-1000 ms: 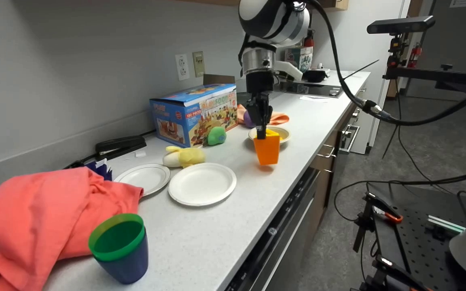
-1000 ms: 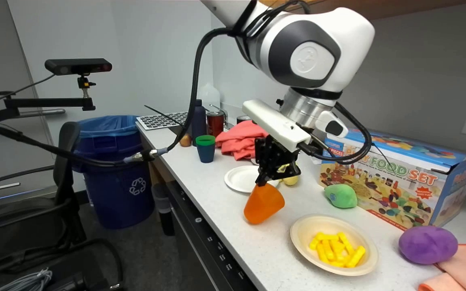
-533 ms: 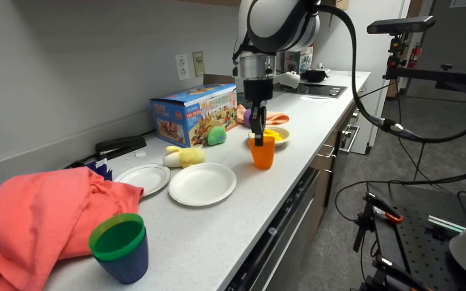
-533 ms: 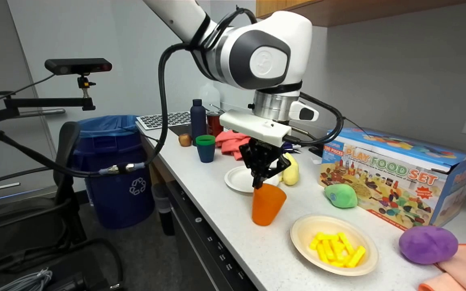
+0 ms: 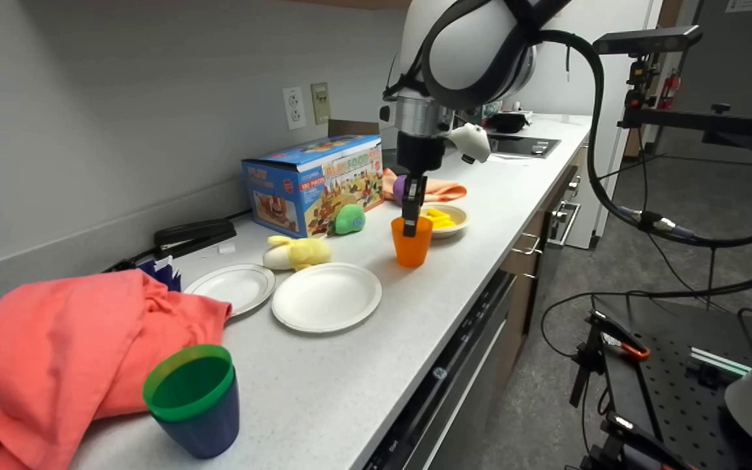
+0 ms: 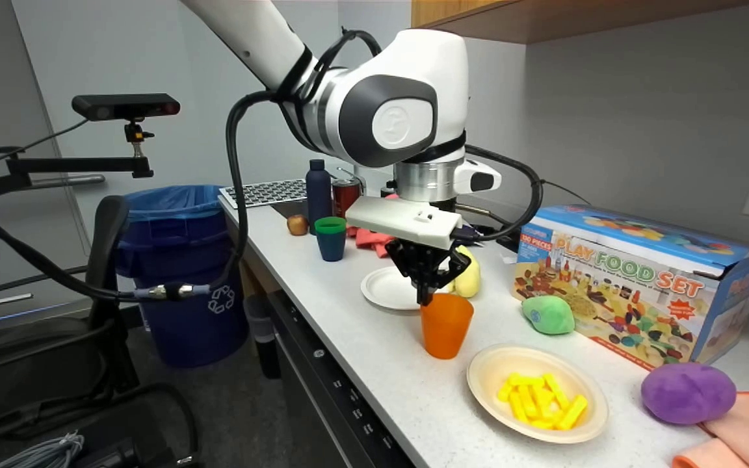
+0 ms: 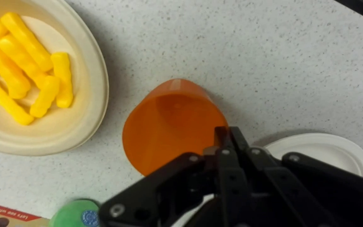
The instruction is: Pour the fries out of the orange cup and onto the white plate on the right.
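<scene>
The orange cup (image 5: 413, 251) is nearly upright, leaning slightly, at or just above the counter; I cannot tell if it touches. It also shows in an exterior view (image 6: 446, 330) and in the wrist view (image 7: 172, 129), where no fries show in it. My gripper (image 7: 227, 130) is shut on the cup's rim, one finger inside and one outside. The gripper shows in both exterior views (image 5: 410, 227) (image 6: 424, 298). The yellow fries (image 6: 542, 400) lie in a cream-white, bowl-like plate (image 6: 498, 413) beside the cup. The fries (image 7: 20, 50) and this plate (image 7: 90, 94) also show in the wrist view.
Two flat white plates (image 5: 327, 298) (image 5: 239, 287), a yellow plush (image 5: 301, 253), a green toy (image 5: 350, 219) and a food-set box (image 5: 317, 183) are on the counter. The green-and-blue cup (image 5: 196, 408) stands by a coral cloth (image 5: 89, 346). A purple toy (image 6: 688, 393) is near the cream plate.
The cup has turned from a tilt to nearly upright, staying in the gripper, and has shifted slightly toward the wall side. The arm has swung with it. The fries have not moved.
</scene>
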Motion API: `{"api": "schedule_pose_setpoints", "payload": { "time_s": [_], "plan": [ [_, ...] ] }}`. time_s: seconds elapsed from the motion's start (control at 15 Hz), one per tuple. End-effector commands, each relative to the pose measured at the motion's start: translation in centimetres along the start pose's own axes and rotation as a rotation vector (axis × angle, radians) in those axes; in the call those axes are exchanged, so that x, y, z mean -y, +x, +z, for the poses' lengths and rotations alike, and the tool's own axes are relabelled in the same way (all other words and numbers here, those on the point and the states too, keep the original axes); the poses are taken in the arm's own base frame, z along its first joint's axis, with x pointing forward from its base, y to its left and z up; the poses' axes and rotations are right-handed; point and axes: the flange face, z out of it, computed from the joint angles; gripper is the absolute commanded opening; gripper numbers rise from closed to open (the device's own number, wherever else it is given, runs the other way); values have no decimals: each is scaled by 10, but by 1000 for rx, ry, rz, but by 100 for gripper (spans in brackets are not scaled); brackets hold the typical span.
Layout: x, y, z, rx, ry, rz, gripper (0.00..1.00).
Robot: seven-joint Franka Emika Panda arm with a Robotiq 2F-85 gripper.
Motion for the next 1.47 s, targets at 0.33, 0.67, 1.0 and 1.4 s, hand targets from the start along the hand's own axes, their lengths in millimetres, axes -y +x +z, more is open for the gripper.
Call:
{"api": "schedule_pose_setpoints", "payload": {
  "time_s": [0.33, 0.67, 1.0, 1.4],
  "plan": [
    [9, -20, -18, -11, 6, 18, 1],
    [10, -26, -13, 16, -2, 37, 53],
    [12, -30, -10, 36, 20, 40, 90],
    [9, -27, 0, 54, 25, 39, 100]
  ]
}}
